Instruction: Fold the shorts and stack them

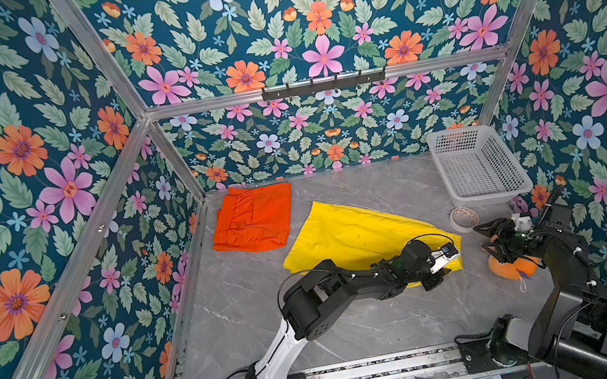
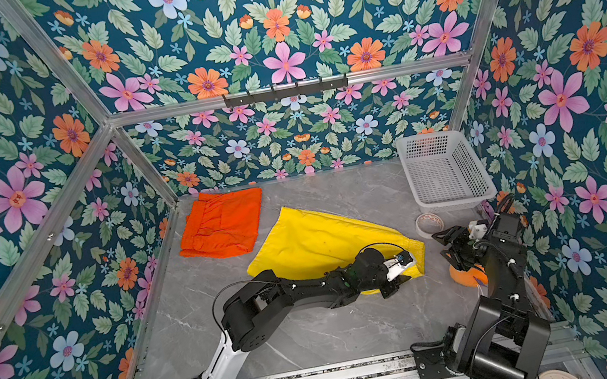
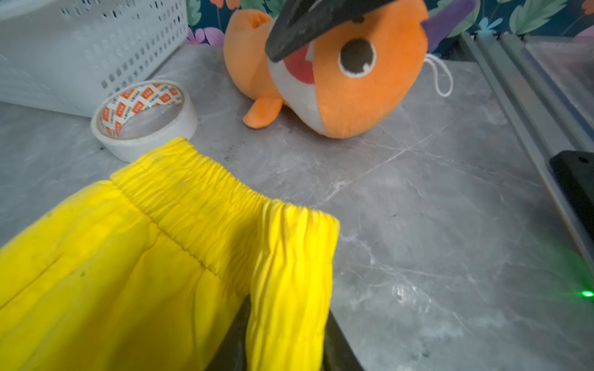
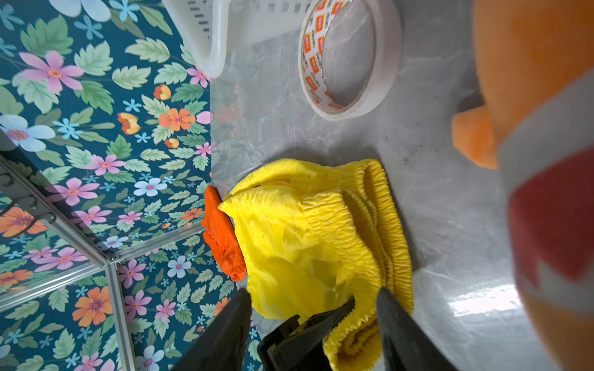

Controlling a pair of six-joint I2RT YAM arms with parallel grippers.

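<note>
the left hand [image 3: 286, 310] pinches the near end of the yellow shorts' [image 1: 347, 233] waistband [image 3: 205, 189], bunched fabric between its fingers; the rest of that pair stretches away flat across the middle of the counter [image 1: 359, 324]. the right hand [image 1: 482, 241], fingers spread and holding nothing, hovers over the plush [image 1: 514, 269] just beside the waistband. the orange shorts [image 1: 256, 220] lie folded in the far left corner, just beside the yellow pair's far end.

1. The orange shorts [image 2: 221, 224] lie folded in the far left corner.
2. The yellow shorts [image 2: 315, 241] lie spread in the middle, with the left gripper [image 2: 398, 283] at their near right corner.
3. A white basket [image 2: 444, 170] stands at the far right.
</note>
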